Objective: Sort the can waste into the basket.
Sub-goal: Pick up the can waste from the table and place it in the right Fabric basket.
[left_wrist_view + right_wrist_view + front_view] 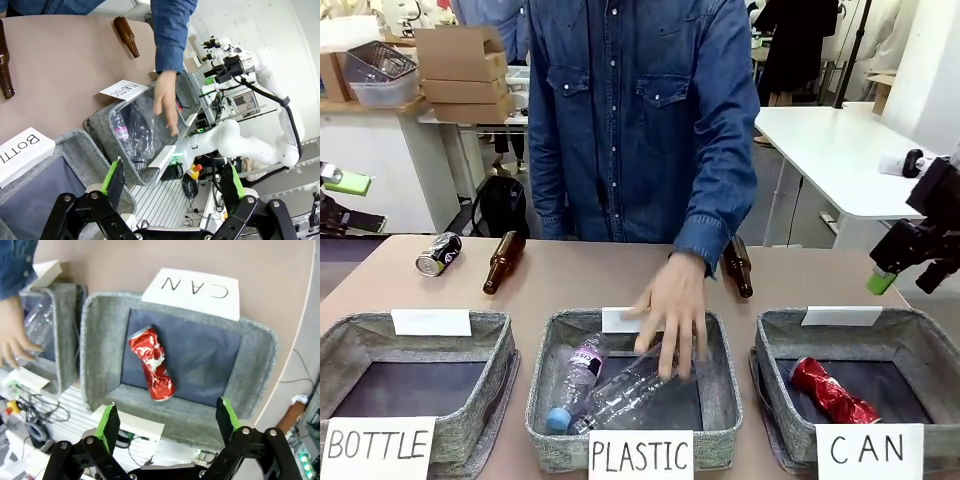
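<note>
A crushed shiny red can (151, 363) (830, 392) lies inside the grey basket (100, 340) (920, 335) signed "CAN". My right gripper (166, 424) hangs open above that basket's near rim with nothing between its fingers. In the front view the right gripper (892, 268) is raised at the table's far right. A dark can (438, 253) with a silver end lies on its side at the table's far left. My left gripper (174, 182) is open and holds nothing, held up off the table's left edge.
The person's hand (670, 315) rests on clear plastic bottles (620, 390) in the middle "PLASTIC" basket (720, 390). Brown glass bottles lie on the table at the far left (503, 262) and far right (737, 266). The "BOTTLE" basket (500, 350) stands at the left.
</note>
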Controlling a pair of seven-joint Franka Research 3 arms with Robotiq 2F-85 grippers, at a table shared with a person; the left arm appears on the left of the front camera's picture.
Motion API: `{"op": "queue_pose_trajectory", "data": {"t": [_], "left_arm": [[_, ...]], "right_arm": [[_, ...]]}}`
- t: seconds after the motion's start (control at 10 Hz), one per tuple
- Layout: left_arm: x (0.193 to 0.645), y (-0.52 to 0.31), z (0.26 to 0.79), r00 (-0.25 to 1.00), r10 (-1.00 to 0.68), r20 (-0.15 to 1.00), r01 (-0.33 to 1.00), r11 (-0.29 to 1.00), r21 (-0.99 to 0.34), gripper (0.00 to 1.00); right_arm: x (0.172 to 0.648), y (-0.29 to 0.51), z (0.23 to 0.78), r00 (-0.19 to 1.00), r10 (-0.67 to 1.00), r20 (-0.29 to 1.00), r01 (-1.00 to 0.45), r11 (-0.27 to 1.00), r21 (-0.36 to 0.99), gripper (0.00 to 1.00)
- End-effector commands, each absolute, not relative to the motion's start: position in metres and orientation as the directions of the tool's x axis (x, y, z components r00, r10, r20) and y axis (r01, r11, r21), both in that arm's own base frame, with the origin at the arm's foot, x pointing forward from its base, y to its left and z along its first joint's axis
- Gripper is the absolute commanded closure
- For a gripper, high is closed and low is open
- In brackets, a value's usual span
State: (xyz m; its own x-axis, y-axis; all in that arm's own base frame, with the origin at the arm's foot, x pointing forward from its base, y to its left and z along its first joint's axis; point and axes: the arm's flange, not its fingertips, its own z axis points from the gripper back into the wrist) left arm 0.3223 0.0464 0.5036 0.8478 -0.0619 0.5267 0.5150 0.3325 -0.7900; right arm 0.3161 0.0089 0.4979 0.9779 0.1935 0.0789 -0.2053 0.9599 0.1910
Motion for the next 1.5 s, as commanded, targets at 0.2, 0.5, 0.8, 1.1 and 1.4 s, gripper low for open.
{"op": "queue_pose_trajectory", "data": {"t": [0.2, 0.5, 0.8, 1.1, 1.4], "left_arm": [[0.323, 0.045, 0.505, 0.835, -0.054, 0.547, 0.534, 0.314, -0.785, 0.00], [0.323, 0.045, 0.505, 0.835, -0.054, 0.547, 0.534, 0.314, -0.785, 0.00], [0.323, 0.045, 0.505, 0.835, -0.054, 0.547, 0.534, 0.314, -0.785, 0.00], [0.323, 0.045, 0.505, 0.835, -0.054, 0.547, 0.534, 0.314, -0.785, 0.00], [0.323, 0.045, 0.505, 0.835, -0.054, 0.547, 0.534, 0.314, -0.785, 0.00]], "right_arm": [[0.317, 0.005, 0.510, 0.986, 0.154, 0.060, -0.163, 0.839, 0.519, 0.00], [0.319, -0.025, 0.544, 0.971, 0.115, -0.212, 0.214, -0.006, 0.977, 0.00], [0.352, 0.001, 0.522, 0.795, -0.522, -0.308, 0.386, 0.046, 0.921, 0.00], [0.318, -0.026, 0.545, 0.987, 0.135, -0.088, 0.025, 0.409, 0.912, 0.00], [0.318, -0.026, 0.545, 0.987, 0.135, -0.088, 0.025, 0.409, 0.912, 0.00]]}}
